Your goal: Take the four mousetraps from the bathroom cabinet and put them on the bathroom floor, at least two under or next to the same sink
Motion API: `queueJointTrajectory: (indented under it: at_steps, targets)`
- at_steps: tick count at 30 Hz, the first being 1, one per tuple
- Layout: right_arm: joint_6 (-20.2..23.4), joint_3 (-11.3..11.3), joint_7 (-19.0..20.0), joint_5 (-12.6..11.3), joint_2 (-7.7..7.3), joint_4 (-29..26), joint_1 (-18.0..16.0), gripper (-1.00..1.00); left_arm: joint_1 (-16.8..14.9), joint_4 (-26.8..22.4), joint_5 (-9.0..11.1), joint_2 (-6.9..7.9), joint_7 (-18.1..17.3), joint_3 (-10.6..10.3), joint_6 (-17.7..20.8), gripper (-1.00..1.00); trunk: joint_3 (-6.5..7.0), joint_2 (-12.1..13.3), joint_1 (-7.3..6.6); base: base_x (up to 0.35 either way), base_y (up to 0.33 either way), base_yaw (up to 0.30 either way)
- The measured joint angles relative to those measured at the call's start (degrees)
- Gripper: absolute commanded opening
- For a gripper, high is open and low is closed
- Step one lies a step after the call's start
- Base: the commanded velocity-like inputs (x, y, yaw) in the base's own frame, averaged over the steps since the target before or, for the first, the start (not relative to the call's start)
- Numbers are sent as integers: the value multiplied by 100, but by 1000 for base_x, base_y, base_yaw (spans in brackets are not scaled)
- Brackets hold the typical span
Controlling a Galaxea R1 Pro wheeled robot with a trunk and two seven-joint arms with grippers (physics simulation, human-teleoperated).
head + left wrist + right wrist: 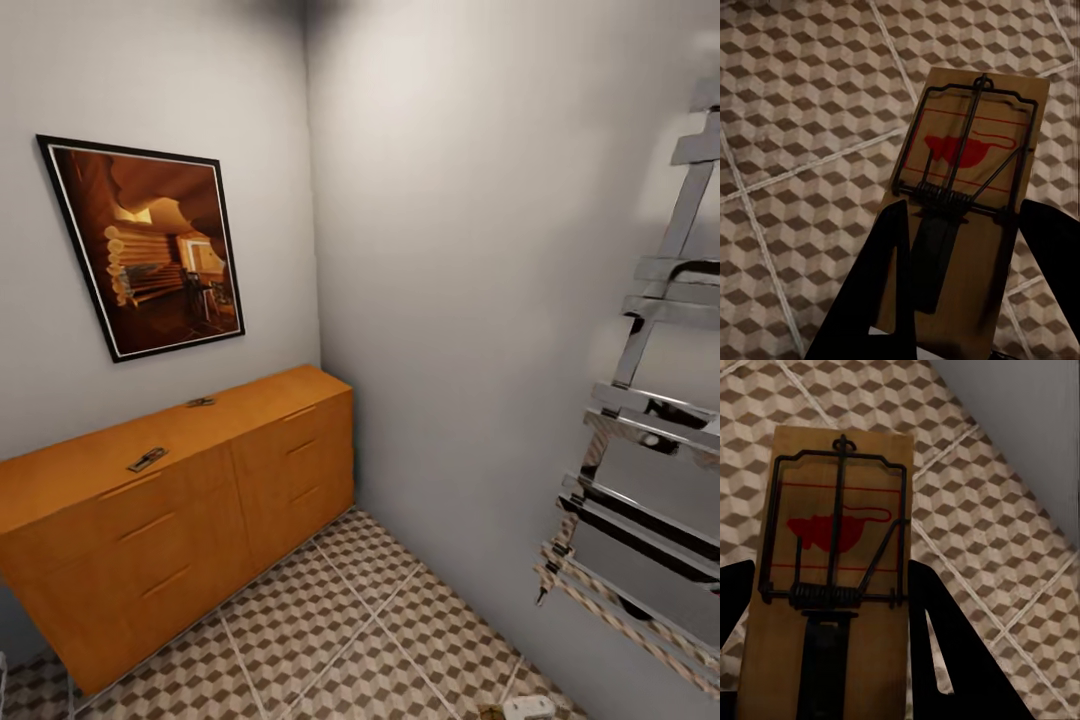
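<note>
Two mousetraps lie on the flat top of the orange-brown cabinet (180, 520): one mousetrap (148, 459) near its front edge, another mousetrap (200, 402) further back. My left gripper (960, 289) is shut on a third mousetrap (975, 150), a wooden board with a wire spring and a red mouse print, held above the cube-pattern bathroom floor (795, 112). In the same way, my right gripper (832, 660) is shut on a fourth mousetrap (832, 510) over the floor (1005, 555), close to a grey wall. The bathroom sink is out of view.
A framed picture (150, 245) hangs above the cabinet. A chrome towel rail (640, 450) juts out from the right wall. Tiled floor (350, 620) runs between the cabinet and that wall into the corner.
</note>
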Motion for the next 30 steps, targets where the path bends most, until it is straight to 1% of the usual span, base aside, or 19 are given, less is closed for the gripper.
queueJointTrajectory:
  at_steps: [1, 5, 12, 15, 16, 18, 20, 22, 24, 26, 28, 30]
  targets:
    - [-80, -2, -2, -73, -5, 1, 16, -100, 0, 0, -2, 0, 0, 0, -1, -100, 0, 0, 0, -1, 0, -295]
    - [-255, -5, -12, -237, -25, 1, 64, -100, 0, 1, 0, 0, 0, 0, 2, -100, 0, 0, 0, 0, 0, -297]
    - [-301, -15, -15, -283, -84, 2, 79, -100, 0, 1, 0, 43, 43, 26, 6, -100, 0, 0, 0, 0, 0, -298]
    - [-302, -39, -10, -288, -242, -10, 79, -100, 0, 1, 0, 51, 40, 26, 10, -100, 0, 0, 0, 0, 0, -299]
    - [-301, -45, -10, -336, -289, -13, 79, -100, 0, 1, 0, 52, 42, 26, 11, -100, 0, 0, 0, 0, 0, -299]
    - [-329, -48, -7, -539, -379, -15, 79, -100, 0, 5, 0, 53, 43, 26, 11, -100, 0, 0, 0, 0, 0, -300]
    - [-383, -46, 3, -676, -467, -15, 79, -100, 0, 6, 0, 53, 44, 26, 10, -100, 0, 0, 0, 0, 0, -300]
    - [-409, -47, 109, -736, -508, -15, 79, -100, 0, 8, 0, 58, 44, 26, 7, -100, 0, 0, 0, 0, 0, -299]
    - [-421, -48, 339, -763, -533, -16, 79, -100, 0, 9, 0, 60, 43, 26, 4, -100, 0, 0, 0, 0, 0, -295]
    - [-426, -44, 472, -769, -545, -16, 79, -100, 0, 9, 0, 61, 44, 26, 3, -100, 0, 0, 0, 0, 0, -289]
    - [-454, -34, 532, -769, -550, -19, 79, -100, 0, 9, 0, 62, 44, 26, 3, -100, 0, 0, 0, 0, 0, -274]
    - [-619, -27, 555, -763, -552, -18, 79, -100, 0, 9, 0, 62, 44, 26, 3, -100, 0, 0, 0, 0, 0, -252]
